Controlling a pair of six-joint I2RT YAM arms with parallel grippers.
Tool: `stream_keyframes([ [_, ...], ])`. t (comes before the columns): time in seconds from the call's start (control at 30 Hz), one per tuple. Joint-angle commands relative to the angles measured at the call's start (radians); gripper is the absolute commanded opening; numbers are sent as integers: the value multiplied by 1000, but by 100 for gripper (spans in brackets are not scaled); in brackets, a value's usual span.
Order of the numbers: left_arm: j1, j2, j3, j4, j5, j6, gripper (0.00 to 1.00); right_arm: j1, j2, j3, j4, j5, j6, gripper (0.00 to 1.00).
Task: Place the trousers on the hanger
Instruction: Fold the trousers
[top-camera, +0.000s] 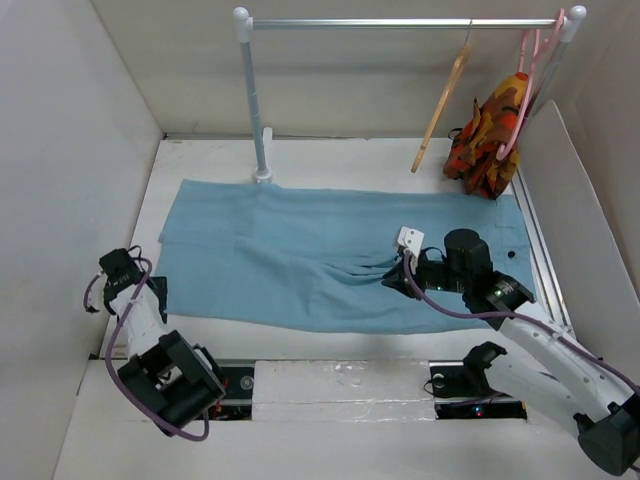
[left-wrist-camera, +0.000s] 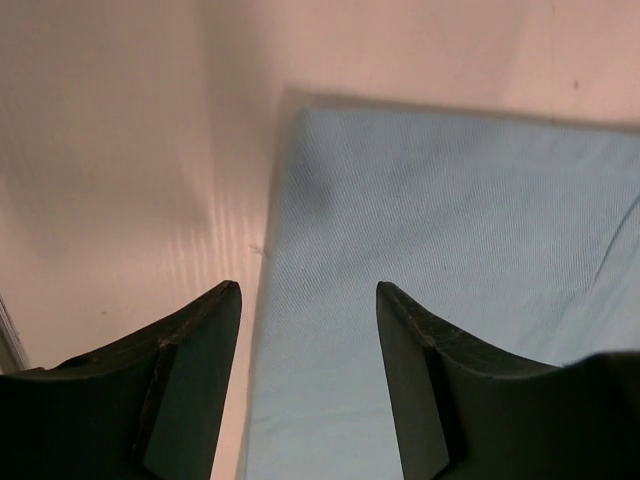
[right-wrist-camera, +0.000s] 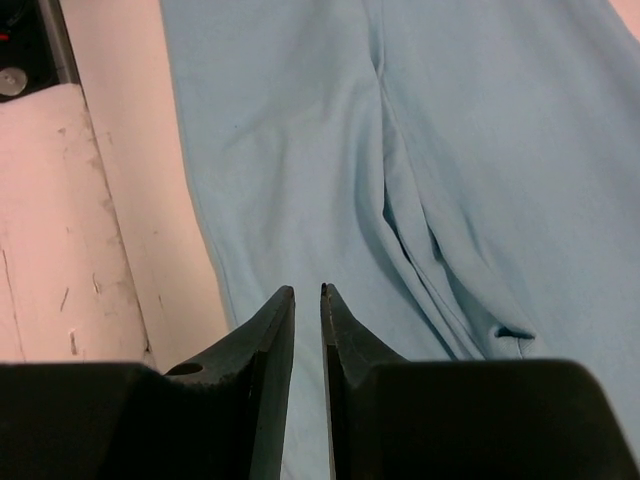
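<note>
The light blue trousers (top-camera: 330, 250) lie spread flat across the table, with the dark waistband button (top-camera: 512, 254) at the right end. The tan wooden hanger (top-camera: 443, 105) hangs tilted from the rail at the back right. My right gripper (top-camera: 392, 280) is above the middle of the trousers (right-wrist-camera: 300, 150). Its jaws are closed to a narrow slit with nothing in it, and folds bunch toward the fingertips (right-wrist-camera: 283, 300). My left gripper (top-camera: 158, 290) is open and empty, and hovers over the left edge of the trousers (left-wrist-camera: 450, 220).
A metal rail (top-camera: 400, 22) on a grey post (top-camera: 255, 100) spans the back. A pink hanger (top-camera: 530, 70) carries an orange-red-yellow patterned garment (top-camera: 488, 140) at the far right. White walls close in on the left and right. Bare table (left-wrist-camera: 120, 150) lies left of the cloth.
</note>
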Motion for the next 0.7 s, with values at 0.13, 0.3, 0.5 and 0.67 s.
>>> stream_keyframes([
  [0.13, 127, 110, 9, 6, -53, -51, 55, -93, -15, -13, -99, -138, -63, 22],
  [0.3, 127, 159, -16, 136, -55, 25, 65, -116, -7, -13, -136, -155, -93, 21],
  [0.5, 127, 231, -54, 276, 12, 87, 64, -107, 34, -17, -103, -170, -74, 20],
  [0.67, 127, 286, -76, 342, 67, 131, 28, -98, 69, -10, -73, -141, -44, 20],
])
